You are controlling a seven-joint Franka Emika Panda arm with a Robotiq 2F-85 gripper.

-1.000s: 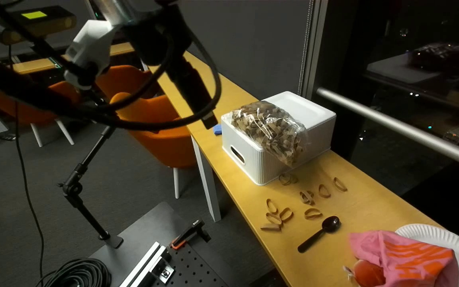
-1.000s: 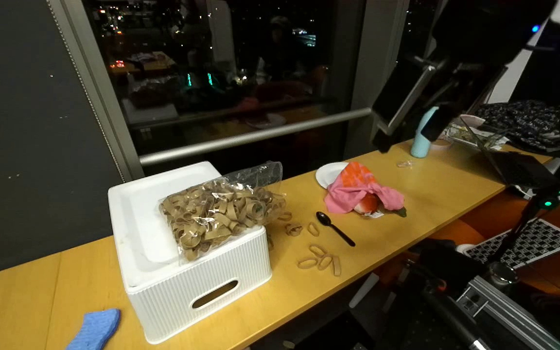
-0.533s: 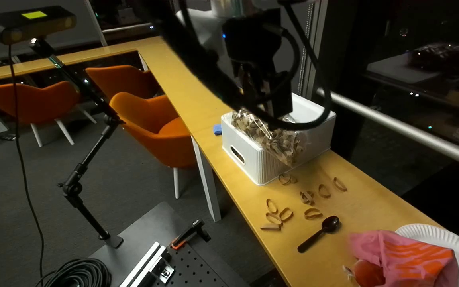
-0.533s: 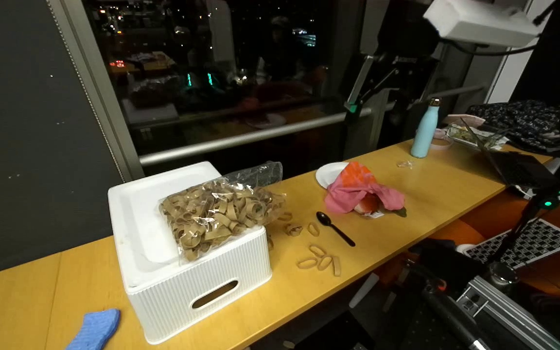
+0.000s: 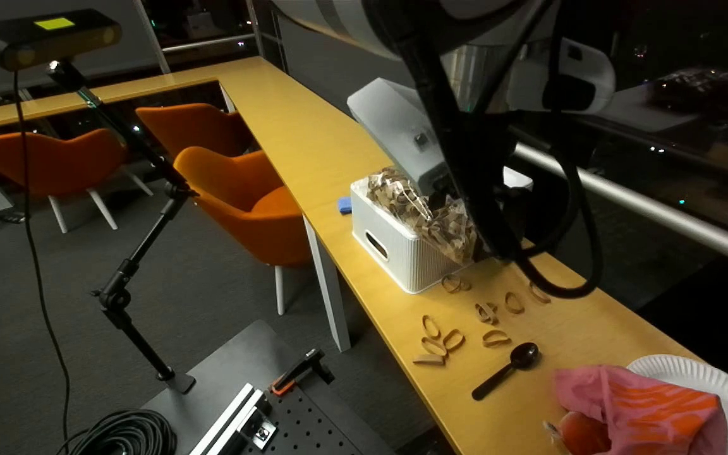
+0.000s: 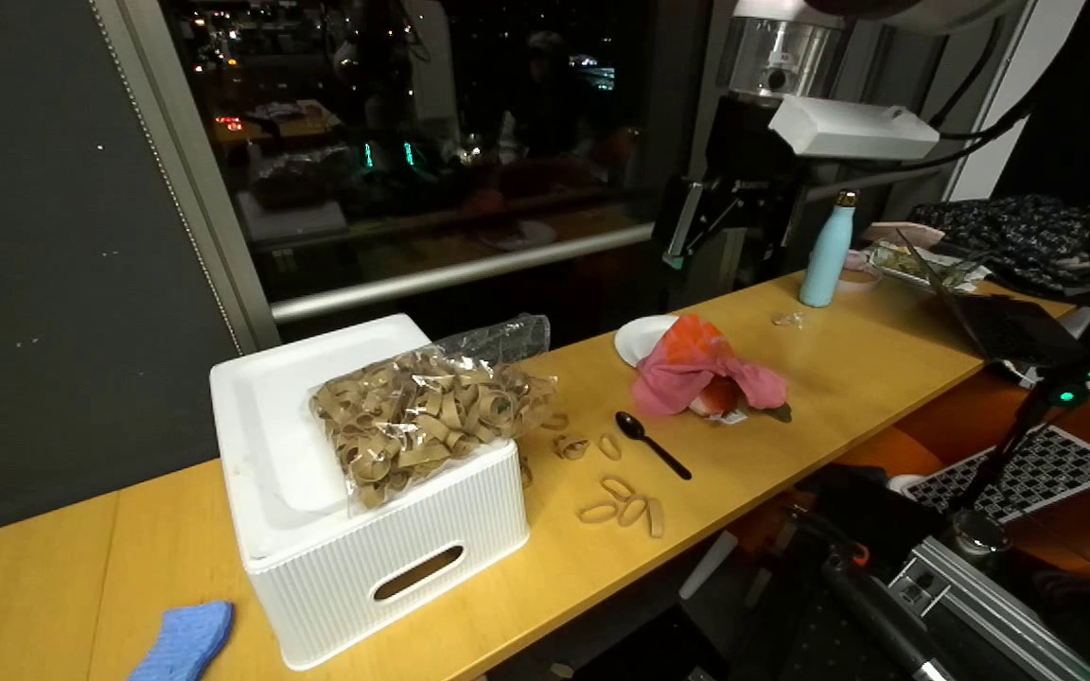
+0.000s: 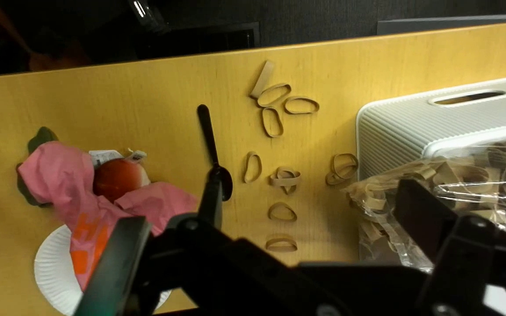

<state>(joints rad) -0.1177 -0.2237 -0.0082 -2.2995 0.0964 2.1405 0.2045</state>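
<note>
My gripper (image 7: 312,193) stands open above the table, its fingers spread wide with nothing between them. Below the gap lie several loose tan bands (image 7: 282,212). One fingertip overlaps the bowl of a black spoon (image 7: 209,136) in the wrist view; the other appears in front of a clear bag of tan bands (image 7: 459,175). That bag rests on a white ribbed box (image 6: 394,558) and hangs over its edge. A pink and orange cloth (image 6: 696,359) partly covers a red, rounded object (image 7: 119,177) beside a white paper plate (image 7: 55,272). In an exterior view the gripper (image 6: 725,253) hangs near the window.
A metal rail (image 6: 469,274) runs along the window behind the table. A light blue bottle (image 6: 829,255) and a laptop (image 6: 1009,317) stand farther along. A blue cloth (image 6: 184,638) lies beside the box. Orange chairs (image 5: 231,215) stand along the table's edge.
The arm has swung over the table toward the window and the gripper has turned to point downward. It has stayed open. The objects on the table have not moved.
</note>
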